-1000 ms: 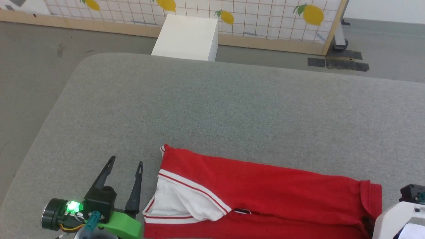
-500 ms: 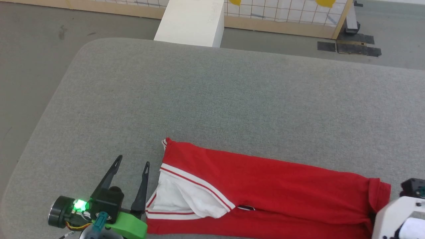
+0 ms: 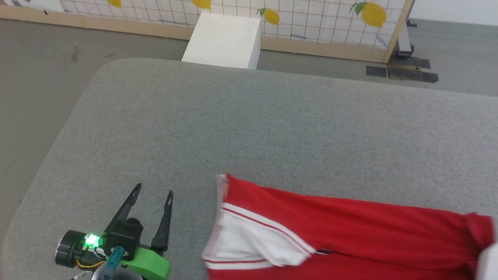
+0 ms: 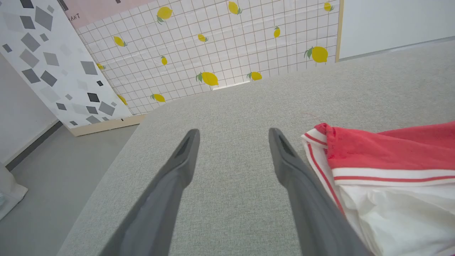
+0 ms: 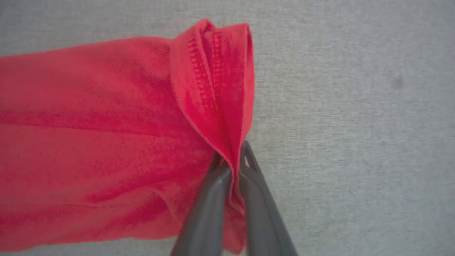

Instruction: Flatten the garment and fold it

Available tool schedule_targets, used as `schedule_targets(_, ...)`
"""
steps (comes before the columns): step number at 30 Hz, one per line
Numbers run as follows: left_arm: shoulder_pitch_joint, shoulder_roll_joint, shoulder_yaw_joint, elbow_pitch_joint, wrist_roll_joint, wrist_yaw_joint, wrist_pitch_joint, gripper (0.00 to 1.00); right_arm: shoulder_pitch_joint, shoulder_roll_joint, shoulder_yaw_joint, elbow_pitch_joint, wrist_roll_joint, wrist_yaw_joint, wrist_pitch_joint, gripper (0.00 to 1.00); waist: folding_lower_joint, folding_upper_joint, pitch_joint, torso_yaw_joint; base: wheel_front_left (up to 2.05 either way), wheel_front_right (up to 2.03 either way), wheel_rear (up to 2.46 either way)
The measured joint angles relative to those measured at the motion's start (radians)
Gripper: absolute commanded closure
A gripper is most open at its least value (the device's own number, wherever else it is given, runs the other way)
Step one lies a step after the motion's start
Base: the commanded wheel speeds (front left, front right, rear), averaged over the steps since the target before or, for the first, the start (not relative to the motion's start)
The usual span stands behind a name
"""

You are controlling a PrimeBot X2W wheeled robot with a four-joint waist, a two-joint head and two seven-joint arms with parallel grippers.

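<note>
Red garment lies bunched on the grey table, its hem fold clamped in the right pincer. The left pincer, spread and empty, has the white sleeve near its right. Best pulled outward low, steadily.

Red garment along the grey table's near edge, left claw, jaws apart, near its white sleeve.

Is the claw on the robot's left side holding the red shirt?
No, the left gripper stands wide open over the grey padding, and the red shirt lies beside it, not between its fingers.
</note>
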Motion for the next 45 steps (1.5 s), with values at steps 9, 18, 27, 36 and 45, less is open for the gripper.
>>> schedule_targets(9, 0.008, -0.001, 0.001, 0.004, -0.004, -0.007, 0.000, 0.00, 0.026, -0.053, -0.007, 0.020, 0.061, 0.000, -0.001, 1.00, 0.0000, 0.0000, -0.029, -0.012, 0.00, 0.00, 0.00)
schedule_targets(18, 0.026, 0.000, -0.003, 0.005, -0.011, -0.008, 0.000, 0.00, 0.086, -0.091, 0.164, -0.188, 0.232, 0.000, 0.183, 1.00, 0.0000, 0.0000, -0.073, -0.022, 0.00, 0.00, 0.00)
schedule_targets(27, 0.025, -0.003, -0.015, 0.008, -0.011, -0.009, 0.001, 0.00, 0.094, 0.013, 0.258, -0.366, 0.346, 0.000, 0.383, 1.00, 0.0000, 0.0000, -0.087, 0.016, 0.00, 0.00, 0.00)
schedule_targets(36, 0.015, -0.013, -0.016, 0.019, -0.007, -0.009, 0.001, 0.00, 0.039, 0.101, 0.308, -0.412, 0.436, 0.000, 0.487, 1.00, 0.0000, 0.0000, -0.075, 0.090, 0.00, 0.00, 0.00)
schedule_targets(45, -0.007, -0.035, -0.019, 0.029, 0.007, -0.010, 0.000, 0.00, -0.089, 0.102, 0.433, -0.258, 0.545, -0.001, 0.441, 1.00, 0.0000, 0.0000, -0.038, 0.158, 0.00, 0.00, 0.00)
